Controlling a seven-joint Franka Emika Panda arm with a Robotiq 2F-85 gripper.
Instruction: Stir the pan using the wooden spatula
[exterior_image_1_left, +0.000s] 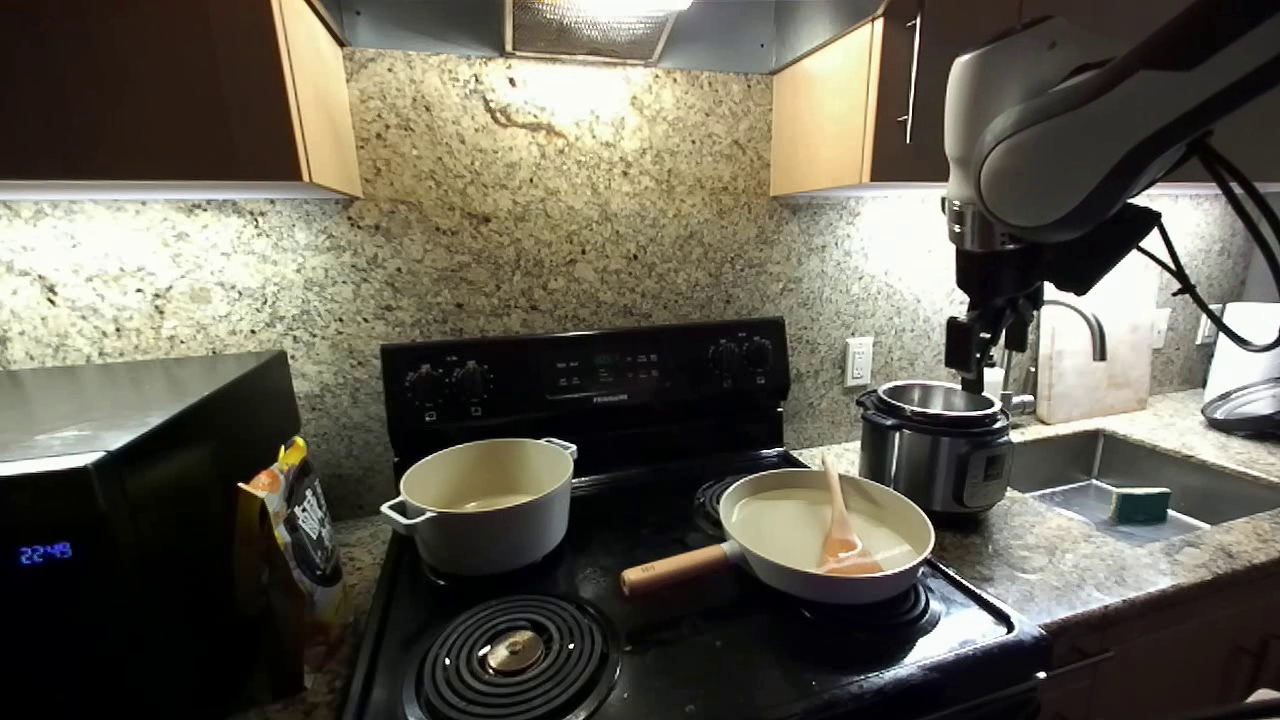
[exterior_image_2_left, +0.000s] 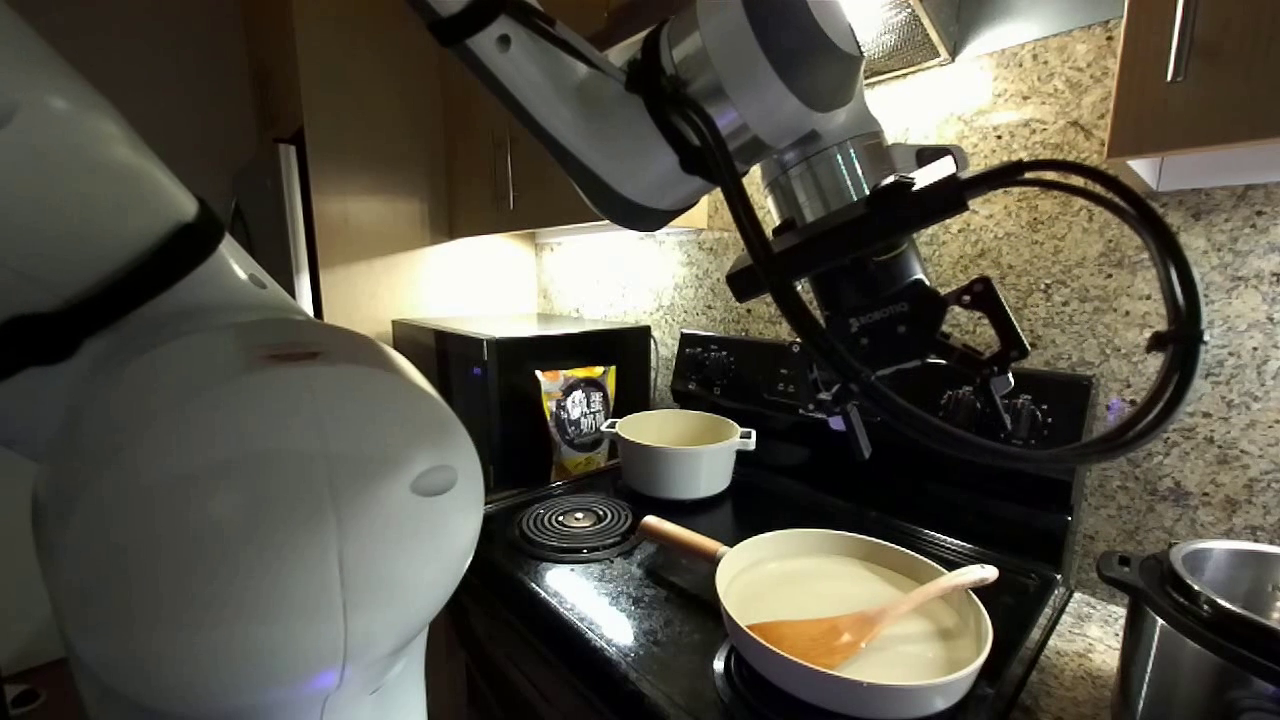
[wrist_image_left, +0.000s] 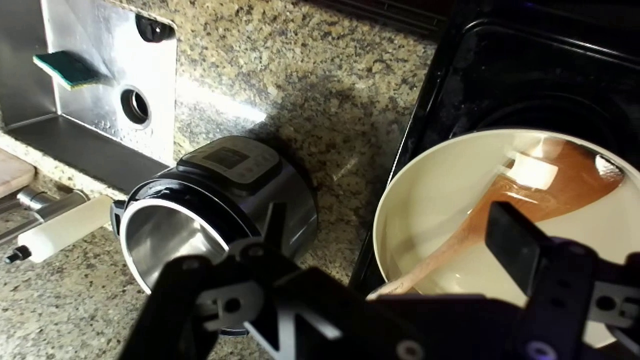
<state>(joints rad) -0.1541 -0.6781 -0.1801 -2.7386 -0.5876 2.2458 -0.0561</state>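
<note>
On the stove's burner sits the cream-white pan (exterior_image_1_left: 770, 570), its wooden handle pointing toward the empty front burner; clear liquid seems to fill its bottom. The wooden spatula (exterior_image_2_left: 840, 630) leans in it, blade down in the pan and handle end resting over the rim. My gripper (exterior_image_2_left: 930, 415) hangs in the air above, jaws wide apart and nothing between them. In the wrist view the gripper (wrist_image_left: 395, 230) frames the end of the spatula (wrist_image_left: 460, 232) handle, which lies well below the fingers; the gripper body hides part of the pan (wrist_image_left: 400, 200).
A cream two-handled pot (exterior_image_1_left: 500, 530) stands on the back burner. Beside the stove is a steel electric cooker (wrist_image_left: 295, 200) with its lid off, close to the pan. Farther along lie the sink (exterior_image_1_left: 1090, 460) and sponge (exterior_image_1_left: 1140, 505). A microwave (exterior_image_2_left: 560, 350) and food bag (exterior_image_2_left: 580, 420) stand opposite.
</note>
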